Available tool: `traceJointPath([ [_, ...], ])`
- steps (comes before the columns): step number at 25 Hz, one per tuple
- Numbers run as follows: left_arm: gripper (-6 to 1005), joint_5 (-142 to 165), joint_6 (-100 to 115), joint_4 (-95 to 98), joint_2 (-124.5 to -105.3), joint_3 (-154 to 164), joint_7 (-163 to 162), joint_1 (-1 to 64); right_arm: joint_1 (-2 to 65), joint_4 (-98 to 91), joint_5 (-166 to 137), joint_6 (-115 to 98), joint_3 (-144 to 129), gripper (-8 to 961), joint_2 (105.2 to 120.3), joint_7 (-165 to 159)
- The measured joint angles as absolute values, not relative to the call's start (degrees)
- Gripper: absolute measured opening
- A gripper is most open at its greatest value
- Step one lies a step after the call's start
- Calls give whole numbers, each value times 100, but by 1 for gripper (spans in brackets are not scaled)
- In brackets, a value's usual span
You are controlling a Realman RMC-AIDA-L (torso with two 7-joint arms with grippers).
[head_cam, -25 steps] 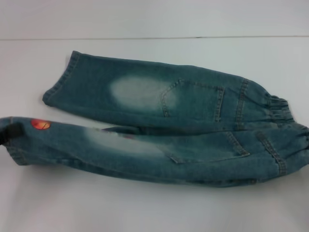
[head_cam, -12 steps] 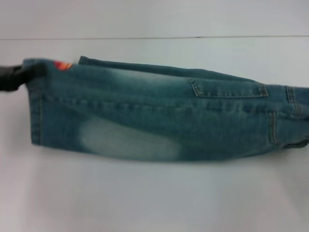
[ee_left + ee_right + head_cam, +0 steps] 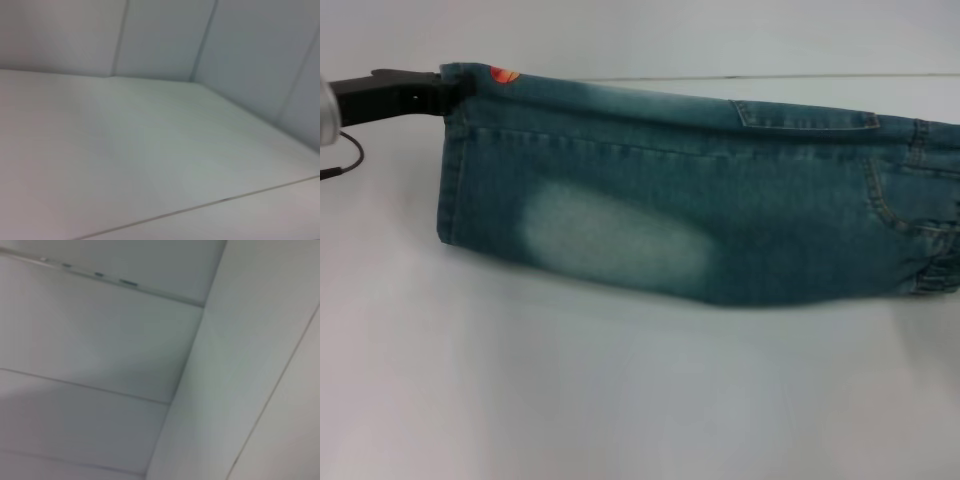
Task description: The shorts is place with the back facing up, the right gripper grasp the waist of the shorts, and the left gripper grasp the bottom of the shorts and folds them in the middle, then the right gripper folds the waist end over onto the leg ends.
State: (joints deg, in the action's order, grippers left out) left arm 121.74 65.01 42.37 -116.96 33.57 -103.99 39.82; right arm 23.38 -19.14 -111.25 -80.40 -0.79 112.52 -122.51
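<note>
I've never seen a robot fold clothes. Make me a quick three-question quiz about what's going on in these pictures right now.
1. True or false: the denim shorts lie fully spread out, both legs side by side.
2. Which gripper shows in the head view? A) left gripper B) right gripper C) both
3. Fill in: the orange patch sits near the ____ end of the shorts.

Key:
1. False; one leg is lifted over the other.
2. A; the left gripper holds the leg hem, raised above the white table.
3. Leg.
</note>
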Motion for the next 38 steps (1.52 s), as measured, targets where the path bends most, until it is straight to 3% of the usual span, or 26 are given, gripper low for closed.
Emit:
traceJointPath([
  [8, 15, 12172, 4692, 3768, -11850, 4262, -10397, 4165, 2968, -1835, -11089, -6661, -119, 59, 11561, -11617],
  [15, 32, 12176, 2988, 3731, -12279, 5399, -10331, 4084, 3263, -1640, -11090, -5957, -146, 71, 11675, -11080],
  [18, 55, 12177, 2793, 3863, -12378, 5740, -10328, 3987, 3207, -1651, -11093, -6019, -146, 200, 11694, -11076],
  [26, 360, 12152, 3570, 4373, -12367, 5517, -10447, 3696, 2652, -1742, -11094, -6502, -91, 528, 11568, -11298],
  [34, 591, 12558, 3703, 4793, -12349, 5535, -10459, 3484, 2344, -1855, -11082, -6975, -70, 767, 11451, -11285],
  [38, 716, 13027, 3963, 5123, -12373, 5514, -10830, 3415, 2244, -1950, -11120, -7231, -117, 842, 11445, -11240],
])
